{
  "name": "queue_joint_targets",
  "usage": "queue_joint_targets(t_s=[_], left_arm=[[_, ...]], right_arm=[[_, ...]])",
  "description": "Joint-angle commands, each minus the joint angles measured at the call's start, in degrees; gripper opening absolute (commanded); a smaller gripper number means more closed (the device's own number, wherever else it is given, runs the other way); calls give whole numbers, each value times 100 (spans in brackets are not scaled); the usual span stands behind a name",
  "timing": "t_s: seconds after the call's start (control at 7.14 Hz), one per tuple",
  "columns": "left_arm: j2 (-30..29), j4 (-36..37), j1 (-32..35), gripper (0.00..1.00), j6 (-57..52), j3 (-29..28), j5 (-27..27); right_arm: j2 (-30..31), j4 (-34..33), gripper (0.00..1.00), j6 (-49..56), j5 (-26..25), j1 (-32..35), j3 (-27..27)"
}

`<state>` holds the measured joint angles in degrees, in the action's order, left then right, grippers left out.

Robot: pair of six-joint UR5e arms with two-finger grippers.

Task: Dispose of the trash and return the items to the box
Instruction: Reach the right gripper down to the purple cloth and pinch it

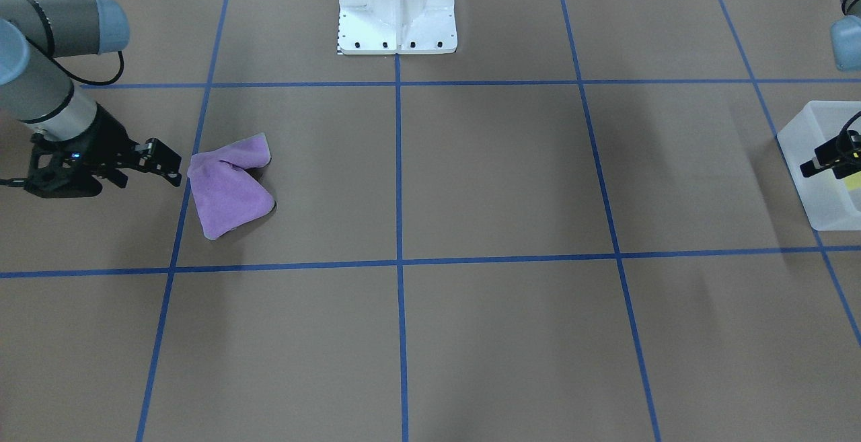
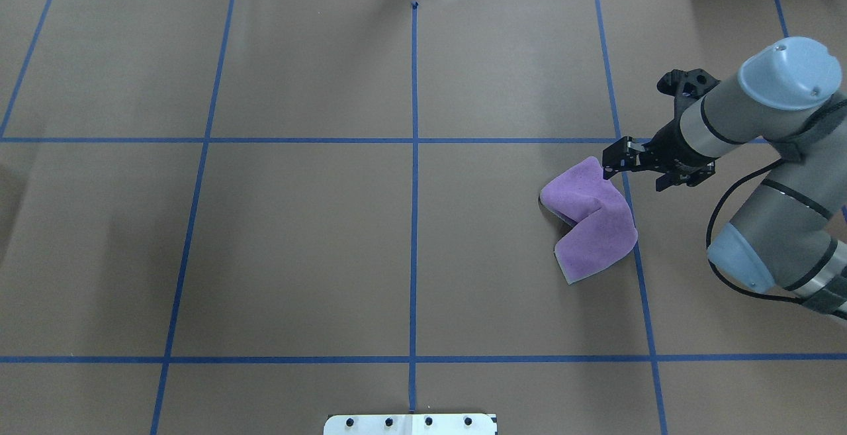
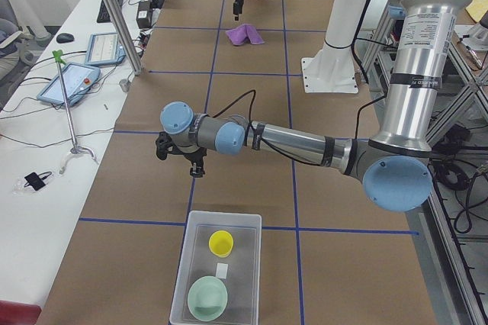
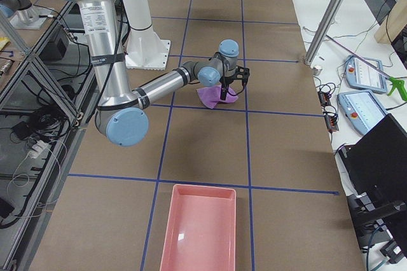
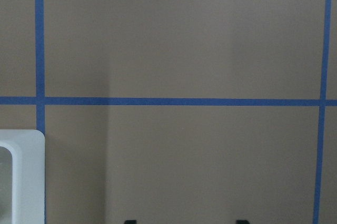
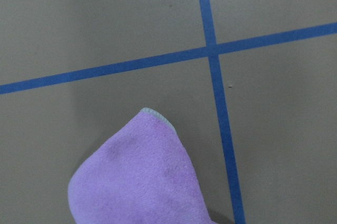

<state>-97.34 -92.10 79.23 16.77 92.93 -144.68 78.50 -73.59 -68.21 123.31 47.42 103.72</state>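
Observation:
The frosted-white box (image 3: pixel 186 271) holds the yellow cup (image 3: pixel 221 243), the sage-green bowl (image 3: pixel 207 297) and a small white scrap. It also shows at the front-facing view's right edge (image 1: pixel 804 136). My left gripper (image 1: pixel 831 159) hovers beside the box's end and is empty. In the left wrist view its fingertips (image 5: pixel 129 221) stand wide apart, so it is open, and the box corner (image 5: pixel 23 171) shows there. My right gripper (image 2: pixel 612 157) hangs just above the far corner of a crumpled purple cloth (image 2: pixel 589 216). Its fingers look apart and it holds nothing.
A pink tray (image 4: pixel 200 229) lies at the table's end on my right. The white robot pedestal (image 1: pixel 397 8) stands at the middle of the near edge. Blue tape lines grid the brown table cover (image 2: pixel 298 236).

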Motion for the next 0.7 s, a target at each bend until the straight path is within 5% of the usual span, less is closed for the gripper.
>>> queue_joint_targets(t_s=[0.0, 0.28, 0.56], left_arm=[[13, -1, -4, 70, -24, 6, 9], [145, -1, -4, 70, -33, 155, 18], [154, -1, -4, 70, -33, 155, 18]], right_arm=[[-273, 20, 100, -665, -237, -320, -202], [-283, 20, 100, -685, -378, -549, -229], [-274, 11, 72, -729, -500, -620, -220]])
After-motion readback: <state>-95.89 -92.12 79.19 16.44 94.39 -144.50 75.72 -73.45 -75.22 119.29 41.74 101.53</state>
